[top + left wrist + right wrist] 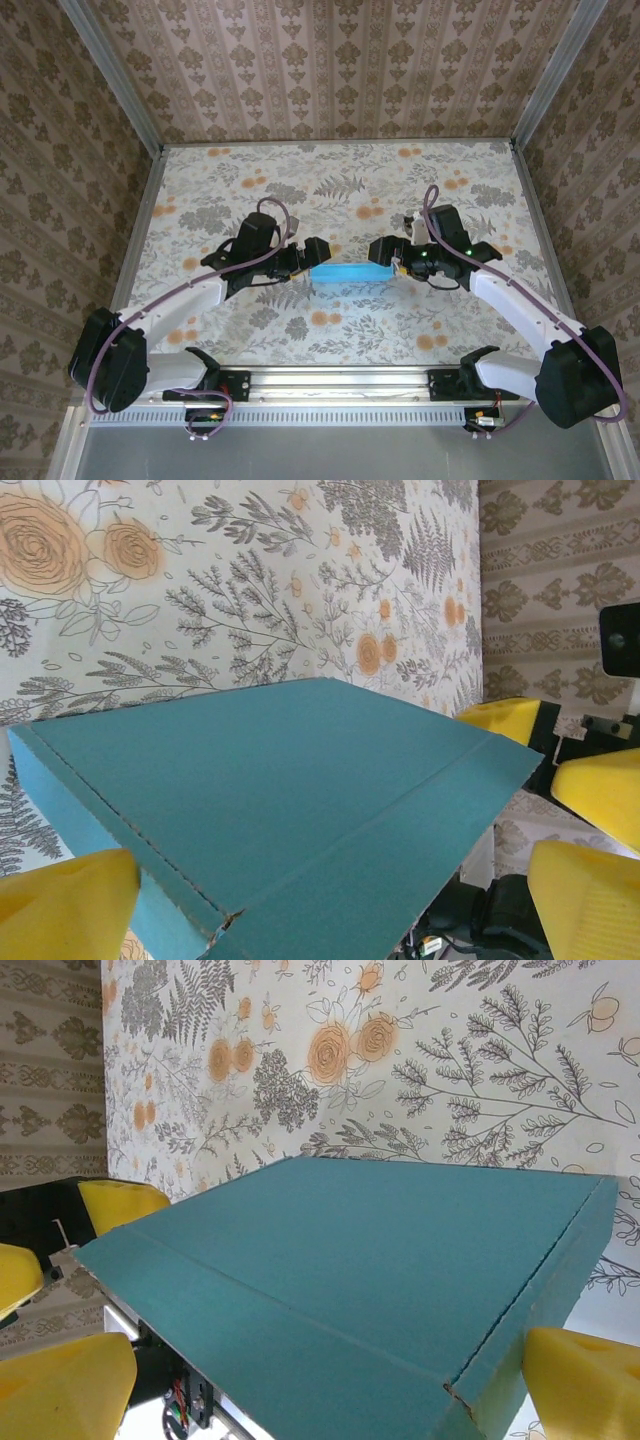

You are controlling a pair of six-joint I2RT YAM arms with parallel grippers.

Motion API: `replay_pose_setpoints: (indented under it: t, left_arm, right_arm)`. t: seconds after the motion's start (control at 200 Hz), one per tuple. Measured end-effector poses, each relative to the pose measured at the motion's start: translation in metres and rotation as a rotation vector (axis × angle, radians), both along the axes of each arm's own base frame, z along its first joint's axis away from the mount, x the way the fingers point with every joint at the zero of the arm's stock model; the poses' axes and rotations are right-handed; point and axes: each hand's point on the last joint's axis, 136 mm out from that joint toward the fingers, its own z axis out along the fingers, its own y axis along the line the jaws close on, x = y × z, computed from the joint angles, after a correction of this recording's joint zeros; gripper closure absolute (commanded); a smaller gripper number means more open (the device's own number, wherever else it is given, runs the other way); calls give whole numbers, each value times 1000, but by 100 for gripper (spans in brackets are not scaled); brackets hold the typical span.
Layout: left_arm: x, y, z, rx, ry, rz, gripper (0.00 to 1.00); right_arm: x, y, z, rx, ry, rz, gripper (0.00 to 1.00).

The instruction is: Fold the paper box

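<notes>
The paper box (348, 272) is a shallow turquoise box in the middle of the table, its two ends between my grippers. My left gripper (308, 258) is at its left end and my right gripper (388, 255) at its right end. In the left wrist view the box (290, 780) shows a creased top and a long flap; my left gripper (330, 880) is open astride it, one yellow finger (65, 905) against the end wall. In the right wrist view the box (370, 1260) lies between the open fingers of my right gripper (330, 1360), one finger (580, 1380) beside its corner.
A flower-patterned cloth (340, 190) covers the table, with patterned walls on three sides. A metal rail (340, 380) carrying the arm bases runs along the near edge. Bare cloth lies beyond the box and to either side.
</notes>
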Motion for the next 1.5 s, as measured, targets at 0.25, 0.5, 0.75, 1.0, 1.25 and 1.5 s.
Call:
replay_pose_setpoints:
  t: [0.25,0.5,0.75,1.0,1.25,1.5]
  left_arm:
    - [7,1,0,4,16,14,0]
    - [12,-2,7,0,14,18,0]
    - [10,0,5,11,30,17,0]
    - [7,1,14,-1,14,15,0]
    - [7,1,12,2,19,15,0]
    - [10,0,-4,24,65,24,0]
  right_arm:
    - [5,1,4,7,0,-6,0]
    - [7,0,-5,3,31,-11,1]
    - [6,0,-1,13,28,-11,1]
    - [5,0,6,27,13,-17,1]
    - [5,1,6,29,15,-19,1]
    - [6,1,-3,19,46,-19,1]
